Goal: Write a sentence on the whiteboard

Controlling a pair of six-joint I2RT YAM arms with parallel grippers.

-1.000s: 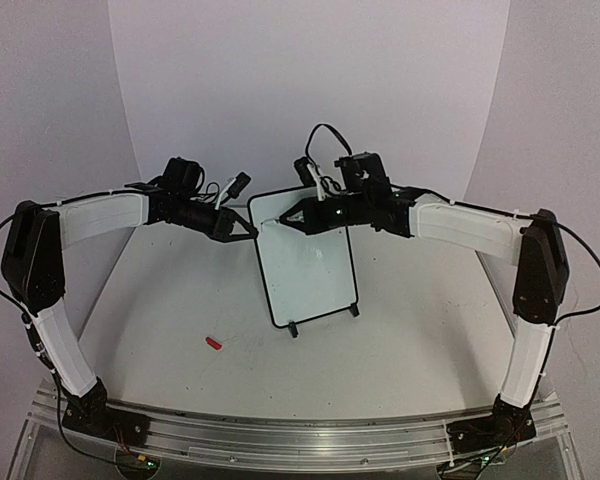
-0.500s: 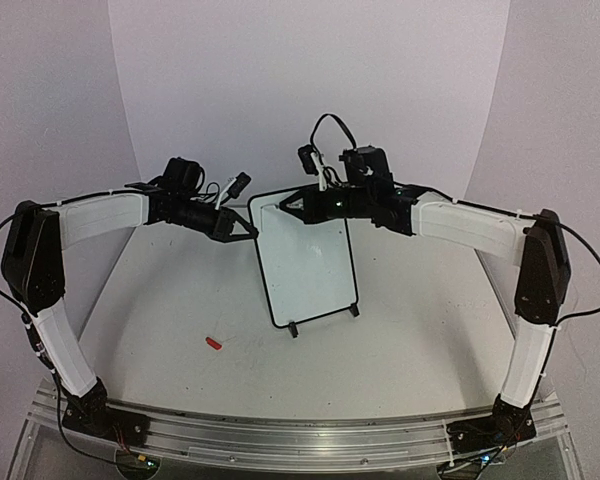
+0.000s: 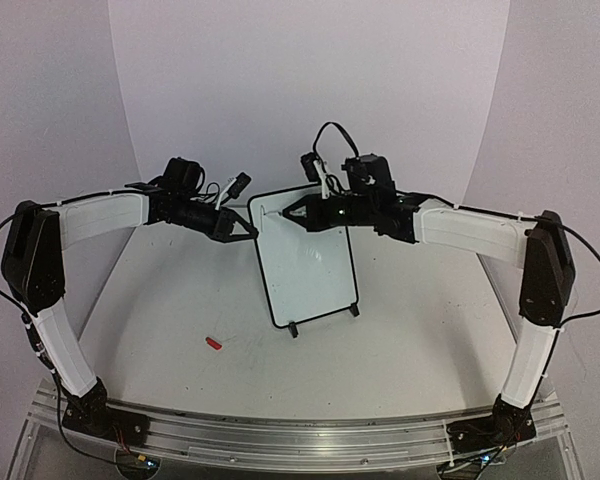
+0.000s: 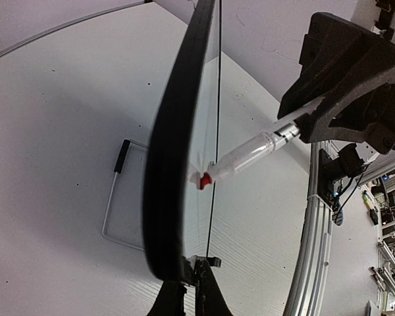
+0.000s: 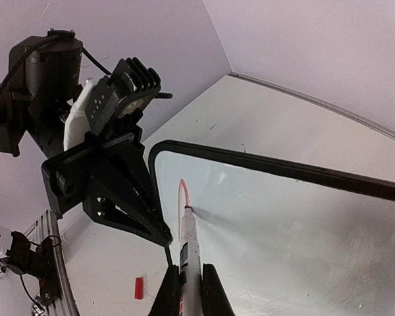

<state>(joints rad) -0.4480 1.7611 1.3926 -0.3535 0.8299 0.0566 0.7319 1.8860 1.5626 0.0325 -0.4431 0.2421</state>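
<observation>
The whiteboard (image 3: 308, 262) stands upright on its two black feet at the table's middle. My left gripper (image 3: 252, 231) is shut on the board's left frame edge near the top; in the left wrist view its jaws (image 4: 196, 284) pinch the black frame (image 4: 174, 151). My right gripper (image 3: 285, 213) is shut on a white marker (image 5: 190, 245). The marker's red tip (image 4: 203, 180) touches the whiteboard (image 5: 283, 224) near the top left corner. The only writing there is one short curved red stroke (image 5: 182, 192).
A small red marker cap (image 3: 214, 343) lies on the table left of the board, also in the right wrist view as the cap (image 5: 139, 288). A curved white backdrop rises behind the table. An aluminium rail (image 3: 280, 432) carries both arm bases at the near edge.
My right gripper has carried the marker tip up and back down a little over the board's top left corner. The left arm and the board have not moved.
</observation>
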